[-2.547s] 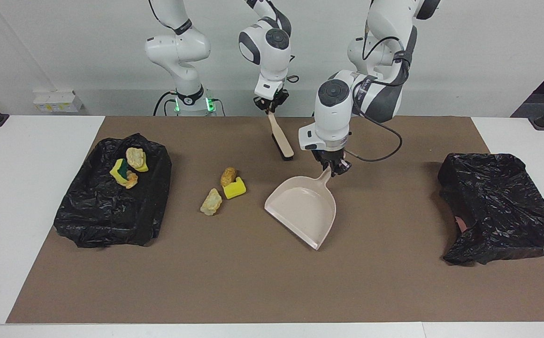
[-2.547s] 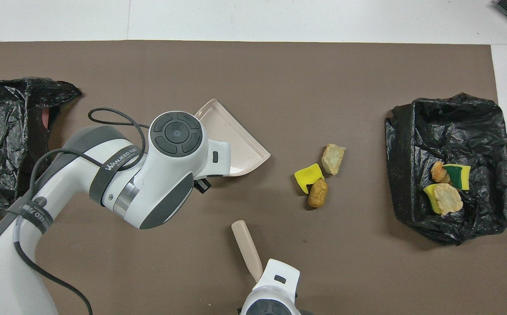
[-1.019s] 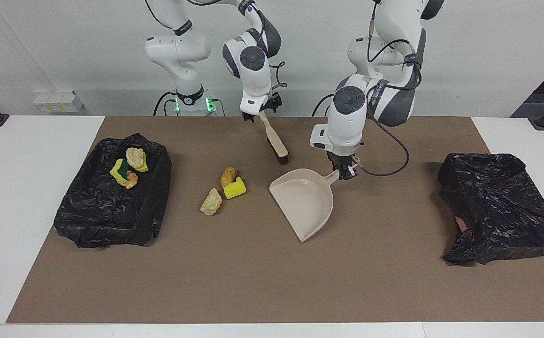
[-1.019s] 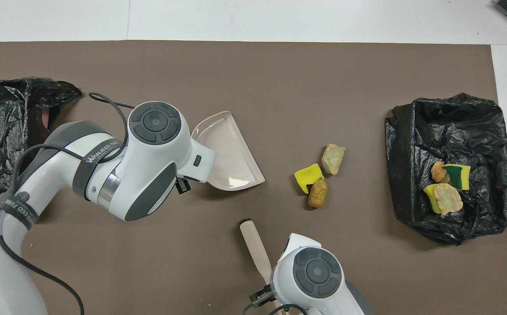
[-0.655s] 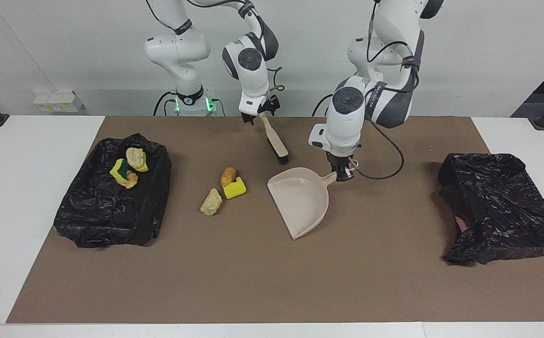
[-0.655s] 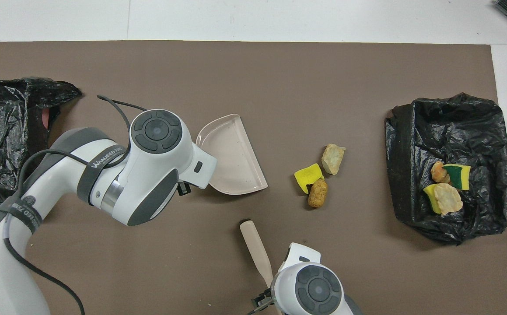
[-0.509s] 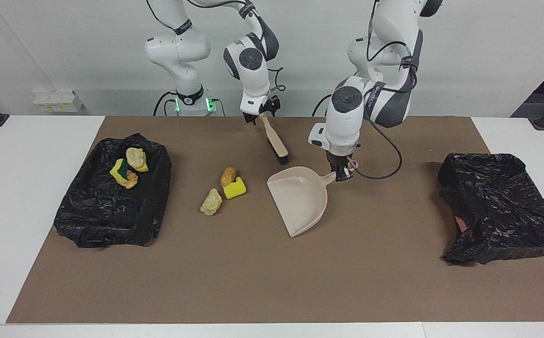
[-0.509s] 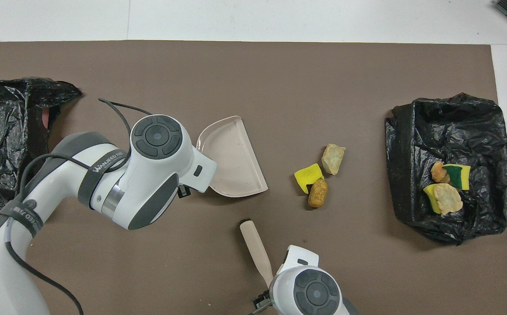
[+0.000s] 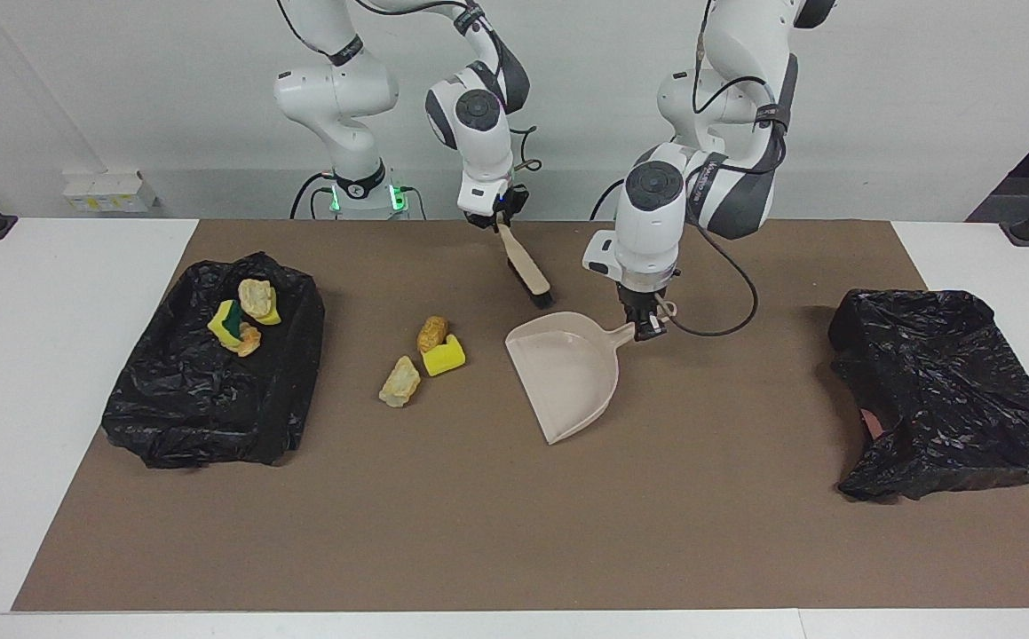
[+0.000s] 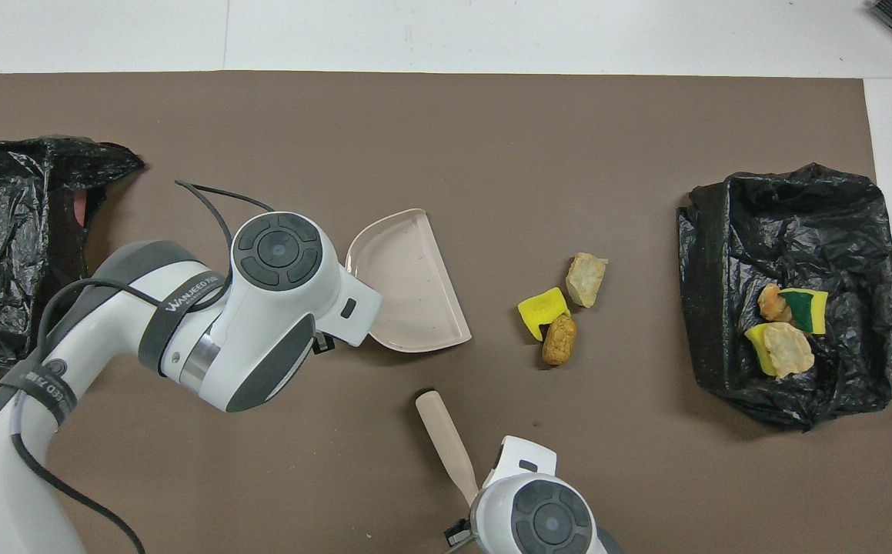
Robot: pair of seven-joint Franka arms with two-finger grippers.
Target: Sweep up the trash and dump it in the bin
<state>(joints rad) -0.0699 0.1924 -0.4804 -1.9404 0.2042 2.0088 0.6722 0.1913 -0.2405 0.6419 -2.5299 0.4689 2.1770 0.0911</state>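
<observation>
Three bits of trash lie together on the brown mat: a golden-brown lump (image 9: 431,334), a yellow sponge (image 9: 444,358) and a pale lump (image 9: 399,382). The black-lined bin (image 9: 292,355) at the right arm's end holds more bits, among them a yellow-green sponge (image 9: 226,325). My left gripper (image 9: 647,327) is shut on the handle of the beige dustpan (image 9: 567,373), which rests on the mat with its mouth toward the trash. My right gripper (image 9: 498,222) is shut on the top of the beige brush (image 9: 525,266), which leans with its bristles on the mat.
A second crumpled black bag (image 9: 949,390) lies at the left arm's end of the mat. From overhead the left arm's wrist (image 10: 276,308) covers the dustpan's handle. Open mat stretches from the trash toward the table edge farthest from the robots.
The left gripper has turned the dustpan, swinging its mouth toward the trash. The right gripper has closed on the brush handle, and the brush has shifted slightly toward the dustpan.
</observation>
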